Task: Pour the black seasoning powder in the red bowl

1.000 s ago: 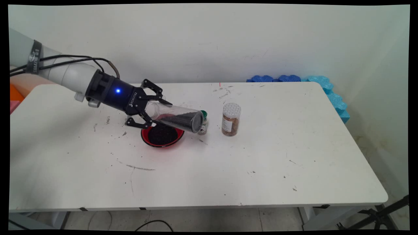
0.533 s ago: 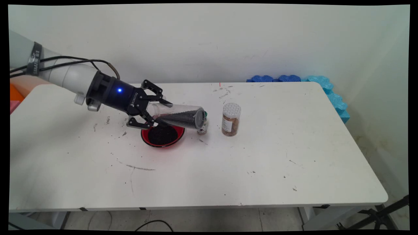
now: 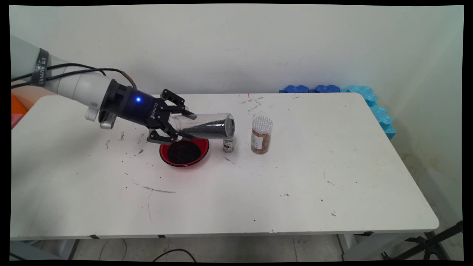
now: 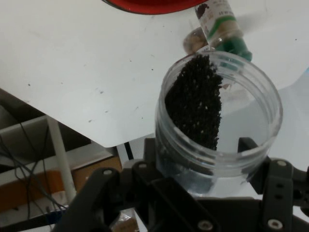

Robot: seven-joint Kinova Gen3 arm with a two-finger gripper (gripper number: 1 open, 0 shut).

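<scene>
A scuffed white table (image 3: pixel 258 192) stands before a pale wall. At left, the gripper (image 3: pixel 176 123) grasps a clear jar (image 3: pixel 205 126) of black grains, held nearly level above a red bowl (image 3: pixel 184 152) of the same. Just right stand a small green-capped bottle (image 3: pixel 228 145), partly hidden, and a white-lidded jar (image 3: pixel 261 135), perhaps of nuts.

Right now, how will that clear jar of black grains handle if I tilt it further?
The clear jar lies nearly level in the end effector, open mouth toward it, so its loose black grains would probably slide and spill. Its smooth wall looks slippery. Partly filled, it is likely light, and its weight may shift.
</scene>
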